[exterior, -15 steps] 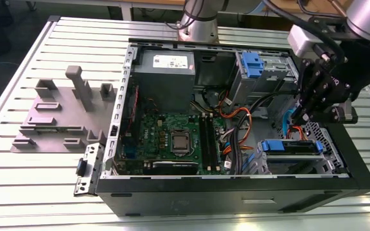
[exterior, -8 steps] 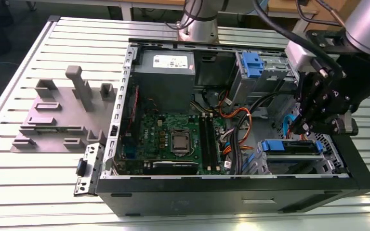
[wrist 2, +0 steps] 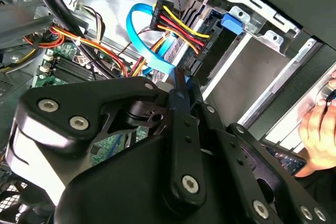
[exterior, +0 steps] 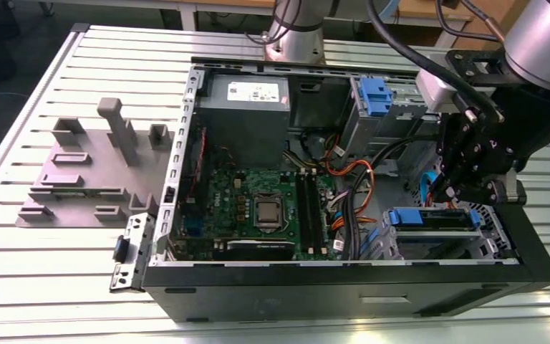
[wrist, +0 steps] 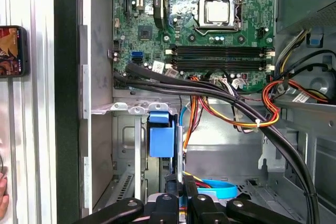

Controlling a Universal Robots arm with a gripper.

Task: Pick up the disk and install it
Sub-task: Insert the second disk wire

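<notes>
My black gripper [wrist: 181, 182] has its two fingers drawn close together, just beside a curl of light-blue flat cable [wrist: 218, 187]. Beyond them a blue plastic tab [wrist: 161, 135] stands in the grey metal drive bay [wrist: 126, 140]. Thick black cables [wrist: 210, 90] and orange, red and yellow wires [wrist: 268, 111] cross near the green motherboard [wrist: 181, 30] with its square silver processor socket [wrist: 218, 11]. A dark phone [wrist: 10, 51] lies on the slatted metal table [wrist: 39, 129].

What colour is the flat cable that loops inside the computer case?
The flat cable is light blue, best seen in the second wrist view.
</notes>
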